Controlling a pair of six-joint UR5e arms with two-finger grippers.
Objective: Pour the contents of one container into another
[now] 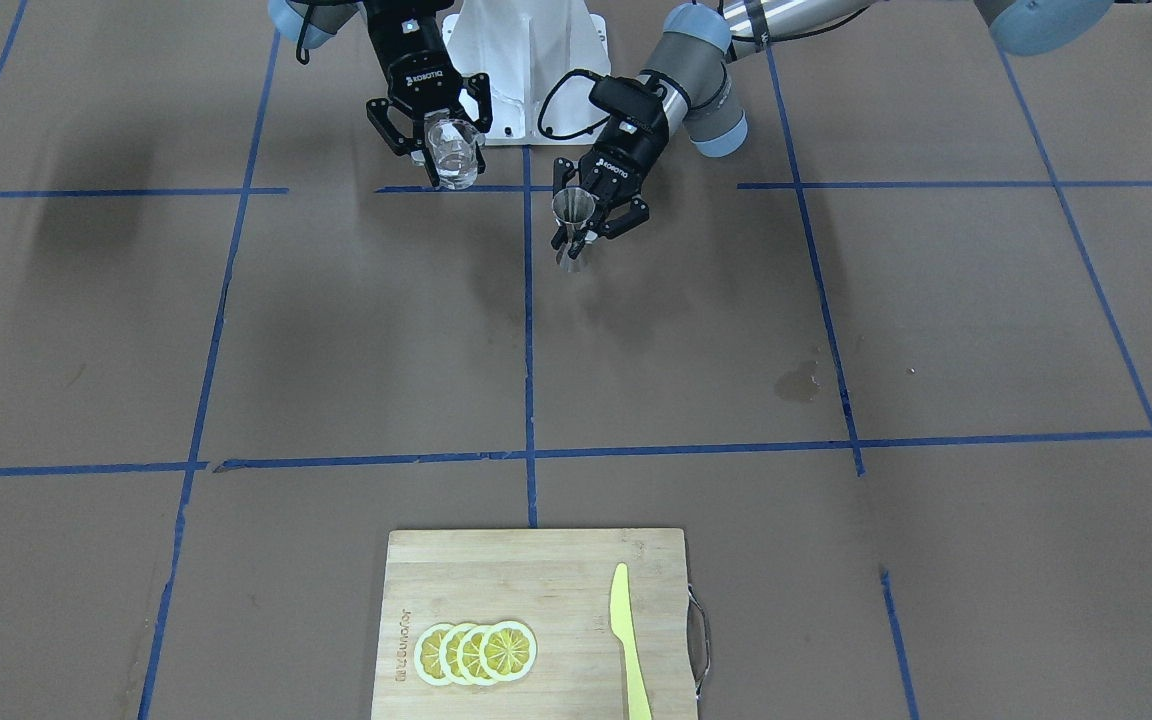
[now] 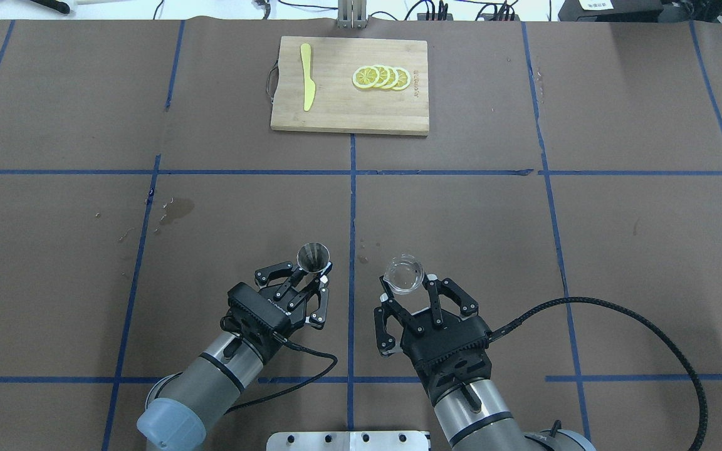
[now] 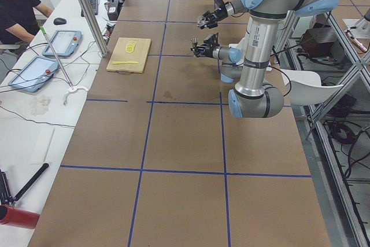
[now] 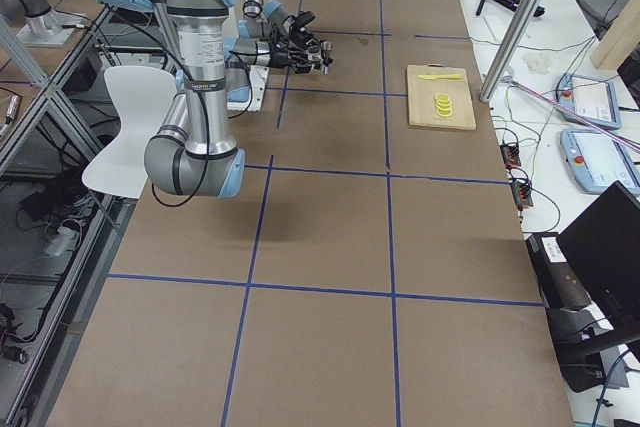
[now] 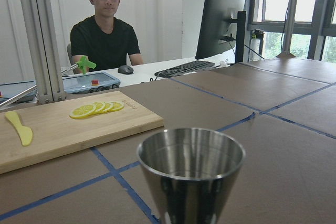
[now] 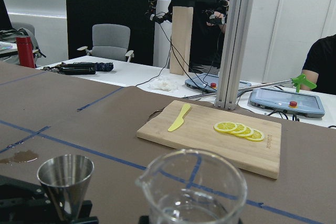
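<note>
Brown paper tabletop (image 2: 461, 219), right tool (image 2: 406, 289) clamped on the glass cup (image 2: 403, 274), left tool (image 2: 311, 272) clamped on the jigger (image 2: 313, 257) near it. Jigger's mouth is small, so a fast tilt could easily splash over.

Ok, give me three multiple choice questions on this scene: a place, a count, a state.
1. The yellow knife lies: A on the cutting board; B on the floor; C in a pincer.
2. Lemon slices on the board: A two; B four; C six.
3. The left pincer is: A open, empty; B shut on the steel jigger; C shut on the knife.
Answers: 1 A, it lies flat on the wood. 2 B, four overlap in a row. 3 B, its fingers clamp the jigger; the right pincer holds the glass cup.
</note>
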